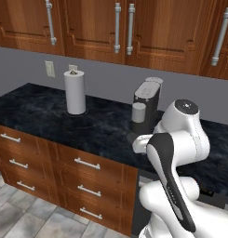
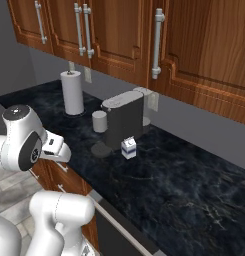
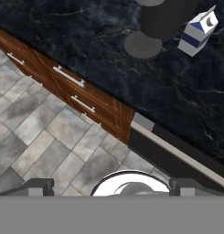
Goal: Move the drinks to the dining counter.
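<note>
The small white-and-blue carton stood upright on the black counter, just right of the coffee machine and apart from it. Farther left stood the paper-towel roll. The gripper hung open above the floor, clear of the carton.

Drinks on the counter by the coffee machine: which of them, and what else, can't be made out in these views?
- Carton: its label print is too small to read; in the left base view the arm covers its spot.
- A pale object behind the coffee machine in the right base view: mostly hidden by the machine, so its kind is unclear.
</note>
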Controlling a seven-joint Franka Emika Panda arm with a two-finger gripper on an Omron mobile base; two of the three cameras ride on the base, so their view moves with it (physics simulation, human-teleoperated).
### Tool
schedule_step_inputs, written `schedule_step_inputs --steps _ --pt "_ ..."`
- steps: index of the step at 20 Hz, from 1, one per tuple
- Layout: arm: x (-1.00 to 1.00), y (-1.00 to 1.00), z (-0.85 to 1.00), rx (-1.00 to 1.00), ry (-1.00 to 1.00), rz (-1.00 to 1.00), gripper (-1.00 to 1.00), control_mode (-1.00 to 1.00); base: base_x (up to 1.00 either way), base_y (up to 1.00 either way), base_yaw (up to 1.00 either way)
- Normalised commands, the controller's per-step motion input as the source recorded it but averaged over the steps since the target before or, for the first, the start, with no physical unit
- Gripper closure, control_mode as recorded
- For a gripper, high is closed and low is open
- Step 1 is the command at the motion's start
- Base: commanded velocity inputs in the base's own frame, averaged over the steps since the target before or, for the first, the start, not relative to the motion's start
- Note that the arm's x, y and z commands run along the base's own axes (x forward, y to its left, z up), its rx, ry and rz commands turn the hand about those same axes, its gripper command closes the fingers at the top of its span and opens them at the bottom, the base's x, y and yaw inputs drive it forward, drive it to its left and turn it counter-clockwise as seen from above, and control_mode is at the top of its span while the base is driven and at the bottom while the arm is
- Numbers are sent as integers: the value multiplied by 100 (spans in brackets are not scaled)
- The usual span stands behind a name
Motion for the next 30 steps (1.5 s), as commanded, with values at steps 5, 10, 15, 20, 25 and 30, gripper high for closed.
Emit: schedule_step_inputs --steps 5,10,15,20,25,30 --pt "0 0 0 0 0 0 -100 100 0 0 0" --pt "0 -4 0 0 0 0 -100 -100 0 0 0" --pt "5 -45 -1 4 0 0 -100 -100 0 0 0" --pt "30 -57 0 1 1 3 -100 -100 0 0 0" --pt "63 -60 -1 0 0 11 -100 -100 0 0 0" --pt "66 -43 -14 0 -1 14 -100 -100 0 0 0"
